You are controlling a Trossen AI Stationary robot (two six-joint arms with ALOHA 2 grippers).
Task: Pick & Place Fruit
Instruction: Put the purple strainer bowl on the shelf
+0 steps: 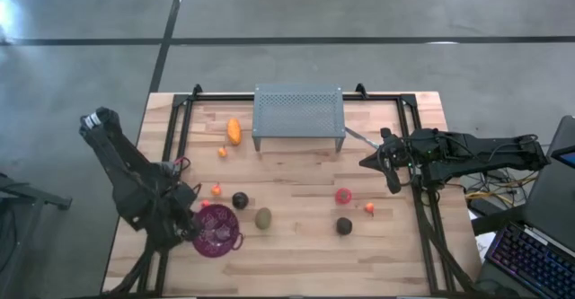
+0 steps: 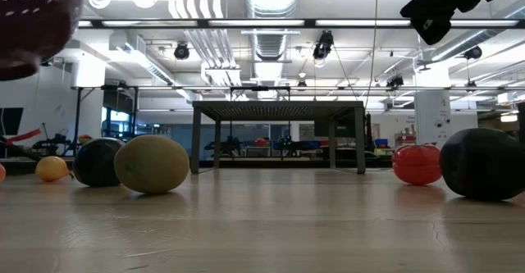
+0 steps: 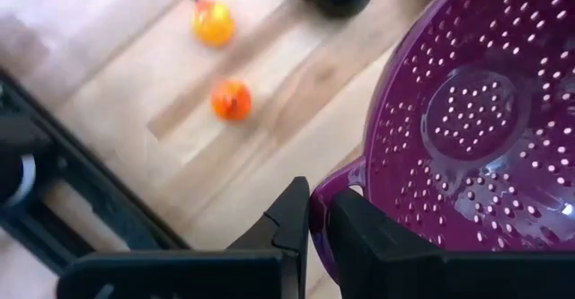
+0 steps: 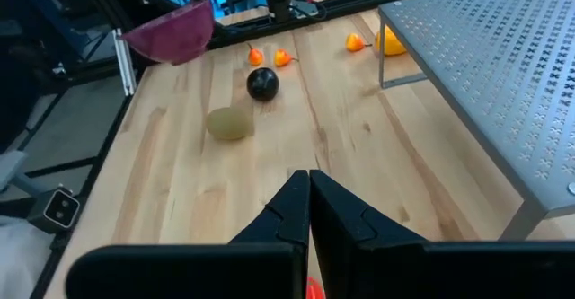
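Observation:
My left gripper (image 3: 316,196) is shut on the purple perforated bowl (image 1: 216,231) near the table's near left corner. The low view shows the bowl (image 2: 29,19) raised off the table. My right gripper (image 1: 364,163) is shut and empty, hovering right of the grey mesh shelf (image 1: 298,115). On the wood lie the elongated orange fruit (image 1: 234,131), small orange balls (image 1: 223,152) (image 1: 216,189), a near-black round (image 1: 240,200), the brown-green oval (image 1: 263,218), a red ball (image 1: 343,196), a small orange-red one (image 1: 369,207) and a second near-black round (image 1: 344,225). My left gripper pinches the bowl's small handle at its rim (image 3: 325,211) between its two fingers (image 3: 292,218). The fingers come slanting down from the table's left. The bowl is lifted clear of the table, its hollow facing up.
A thin silver utensil (image 1: 358,138) lies by the shelf's right leg, just beyond my right gripper. Black rails (image 1: 175,128) run along the table's left, right and far sides. Bare wood (image 1: 301,173) lies in the middle between the fruits.

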